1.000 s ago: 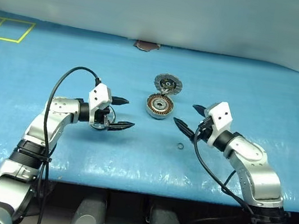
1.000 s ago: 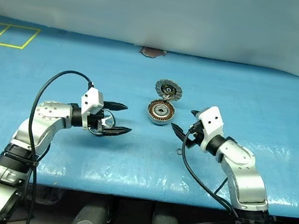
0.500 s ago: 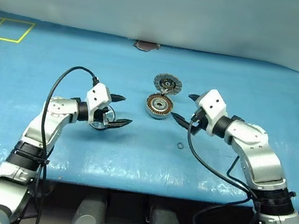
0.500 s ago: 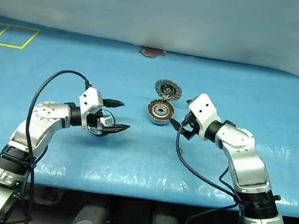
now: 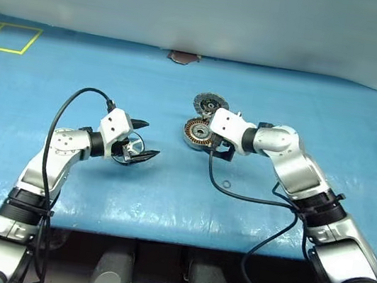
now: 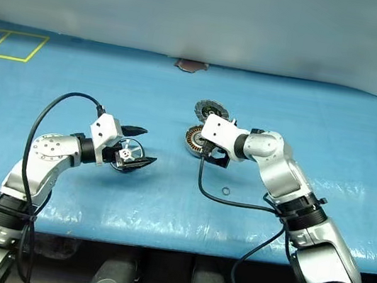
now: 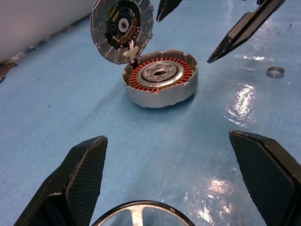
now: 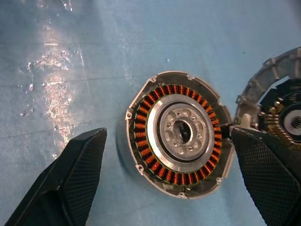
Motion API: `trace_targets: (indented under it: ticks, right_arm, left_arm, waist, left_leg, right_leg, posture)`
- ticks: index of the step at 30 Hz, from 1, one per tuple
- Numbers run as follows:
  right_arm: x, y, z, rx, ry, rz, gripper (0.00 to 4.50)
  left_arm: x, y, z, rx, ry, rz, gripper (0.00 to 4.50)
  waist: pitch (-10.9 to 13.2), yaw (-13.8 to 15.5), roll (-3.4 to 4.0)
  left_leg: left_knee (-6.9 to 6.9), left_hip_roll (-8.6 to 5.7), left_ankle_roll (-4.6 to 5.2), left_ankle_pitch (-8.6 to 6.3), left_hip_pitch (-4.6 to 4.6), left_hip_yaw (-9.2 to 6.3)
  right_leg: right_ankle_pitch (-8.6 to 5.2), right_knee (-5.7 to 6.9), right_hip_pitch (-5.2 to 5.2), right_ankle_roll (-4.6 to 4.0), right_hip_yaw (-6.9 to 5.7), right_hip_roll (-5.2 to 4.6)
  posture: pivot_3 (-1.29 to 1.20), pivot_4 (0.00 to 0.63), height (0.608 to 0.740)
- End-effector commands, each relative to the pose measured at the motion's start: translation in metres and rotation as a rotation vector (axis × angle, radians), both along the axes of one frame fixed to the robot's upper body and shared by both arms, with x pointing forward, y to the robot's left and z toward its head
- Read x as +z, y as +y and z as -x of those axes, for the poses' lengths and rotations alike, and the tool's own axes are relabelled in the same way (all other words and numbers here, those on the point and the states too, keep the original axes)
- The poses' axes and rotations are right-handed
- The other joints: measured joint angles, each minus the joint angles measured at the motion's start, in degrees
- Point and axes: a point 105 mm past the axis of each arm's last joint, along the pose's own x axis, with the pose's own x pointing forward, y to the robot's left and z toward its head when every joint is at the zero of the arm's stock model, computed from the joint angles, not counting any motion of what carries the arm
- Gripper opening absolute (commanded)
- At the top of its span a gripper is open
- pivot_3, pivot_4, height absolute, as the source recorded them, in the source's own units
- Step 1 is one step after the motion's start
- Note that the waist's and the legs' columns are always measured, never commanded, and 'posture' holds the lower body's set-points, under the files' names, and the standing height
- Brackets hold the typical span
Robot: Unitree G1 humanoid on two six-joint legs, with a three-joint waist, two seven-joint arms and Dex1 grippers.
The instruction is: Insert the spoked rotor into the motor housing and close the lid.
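On the near side of the blue table [image 5: 38, 182], the left gripper [image 6: 135, 146] hovers with its fingers spread wide and the spoked rotor [image 6: 128, 152] between them; whether the fingers actually grip the wheel or merely cradle it is hard to tell, and the left wrist view cuts off all but its upper rim. A small dark ring [image 5: 226, 184] lies loose on the table nearer the right arm. Over the last second the right gripper [image 8: 169, 155] has swung in from the right and now hangs over the motor housing [image 5: 196, 131], fingers spread to either side of the cup and not yet touching it. That suggests it is about to steady the housing so the rotor can go in; the copper windings and centre are open and empty. Just beyond, the lid [image 5: 209, 103] stands tilted up on the housing's far rim, partly hidden behind the right wrist.
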Motion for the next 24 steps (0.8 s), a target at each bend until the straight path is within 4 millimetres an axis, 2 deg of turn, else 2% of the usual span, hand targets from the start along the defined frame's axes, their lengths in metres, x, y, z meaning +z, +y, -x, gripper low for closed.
trace_targets:
  ticks: [1, 8, 18, 24]
  right_arm:
    - [0.011, 0.011, -0.007, 0.048, -0.018, 0.001, 4.44]
    - [-0.003, 0.013, -0.017, 0.043, 0.041, 0.032, 4.44]
    - [-0.016, 0.006, -0.016, 0.065, 0.103, 0.093, 4.44]
    - [-0.03, 0.005, -0.018, 0.099, 0.185, 0.208, 4.44]
  left_arm:
    - [0.013, 0.0, 0.0, 0.006, -0.049, 0.018, 4.5]
    - [0.009, -0.001, 0.005, 0.017, -0.038, 0.03, 4.5]
    - [0.007, 0.001, 0.007, 0.038, -0.036, 0.032, 4.5]
    - [0.005, 0.001, 0.007, 0.045, -0.037, 0.031, 4.5]
  waist:
    - [0.0, 0.0, 0.01]
    - [0.0, -0.05, 0.01]
    - [0.01, -0.13, 0.02]
    - [0.01, -0.38, 0.02]
  left_leg:
    - [0.0, 0.0, 0.0, 0.0, 0.0, -0.01]
    - [-0.01, -0.01, 0.0, 0.0, 0.03, 0.0]
    - [0.0, 0.0, 0.0, 0.0, 0.05, 0.0]
    - [0.02, 0.0, 0.0, 0.0, 0.13, 0.01]
  right_leg:
    - [0.0, 0.0, 0.0, 0.0, -0.01, 0.0]
    - [0.02, 0.0, 0.03, 0.02, 0.01, 0.0]
    - [0.02, 0.03, 0.03, 0.02, 0.0, 0.0]
    - [0.02, 0.04, 0.11, 0.01, 0.0, 0.0]
  posture:
    - [0.0, 0.15, 0.74]
    - [0.0, 0.15, 0.74]
    - [0.0, 0.15, 0.74]
    - [0.0, 0.15, 0.74]
